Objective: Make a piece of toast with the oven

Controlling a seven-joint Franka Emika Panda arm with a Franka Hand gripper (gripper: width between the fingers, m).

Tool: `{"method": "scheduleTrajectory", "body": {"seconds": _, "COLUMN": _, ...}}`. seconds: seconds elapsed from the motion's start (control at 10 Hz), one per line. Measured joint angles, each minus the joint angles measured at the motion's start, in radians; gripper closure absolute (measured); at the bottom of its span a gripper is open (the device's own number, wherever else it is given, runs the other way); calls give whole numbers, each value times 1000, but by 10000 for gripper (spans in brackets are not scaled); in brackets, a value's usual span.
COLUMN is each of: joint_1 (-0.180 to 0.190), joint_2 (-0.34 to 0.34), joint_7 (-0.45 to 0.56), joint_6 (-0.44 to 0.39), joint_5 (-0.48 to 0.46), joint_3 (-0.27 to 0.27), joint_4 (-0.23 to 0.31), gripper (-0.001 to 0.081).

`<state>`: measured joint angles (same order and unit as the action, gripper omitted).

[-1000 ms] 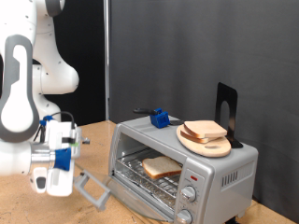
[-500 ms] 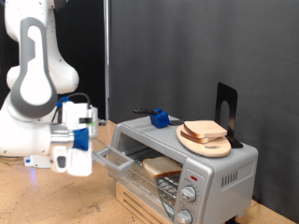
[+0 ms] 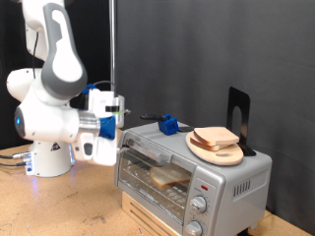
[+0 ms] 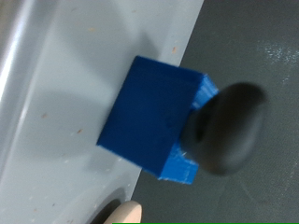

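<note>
pressing against the top edge of the oven (image 3: 192, 172) door, seemingly to swing it closed, the gripper (image 3: 116, 138) reaches sideways on a bent arm, its opening impossible to tell, while the piece of toast (image 3: 167, 176) lies inside on the rack, two more slices on the board (image 3: 219, 153) above.

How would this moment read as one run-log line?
gripper: at oven door top | door: nearly shut | piece of toast: inside on rack | fingers: opening can't be told
</note>
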<state>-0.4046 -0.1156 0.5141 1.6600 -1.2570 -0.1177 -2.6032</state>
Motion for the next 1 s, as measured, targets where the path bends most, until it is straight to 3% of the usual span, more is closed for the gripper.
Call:
{"method": "scheduleTrajectory", "body": {"seconds": 0.1, "joint_1": -8, "joint_2": -25, "joint_7": -21, "joint_6": -1, "joint_5": 21, "joint_3": 7, "joint_4": -11, "gripper": -2}}
{"method": "scheduleTrajectory", "body": {"seconds": 0.5, "joint_1": -99, "joint_2": -47, "joint_7": -101, "joint_6": 11, "joint_5": 117, "joint_3": 86, "joint_4": -20, "gripper": -2}}
{"method": "scheduleTrajectory", "body": {"seconds": 0.7, "joint_1": -114, "joint_2": -43, "joint_7": -105, "joint_6": -1, "joint_5": 126, "joint_3": 93, "joint_4": -19, "gripper": -2}}
{"method": "scheduleTrajectory", "body": {"seconds": 0.9, "joint_1": -122, "joint_2": -14, "joint_7": -104, "joint_6": -180, "joint_5": 216, "joint_3": 118, "joint_4": 30, "gripper": -2}}
{"method": "scheduleTrajectory", "body": {"seconds": 1.0, "joint_1": -128, "joint_2": 23, "joint_7": -102, "joint_6": -203, "joint_5": 205, "joint_3": 130, "joint_4": 71, "gripper": -2}}
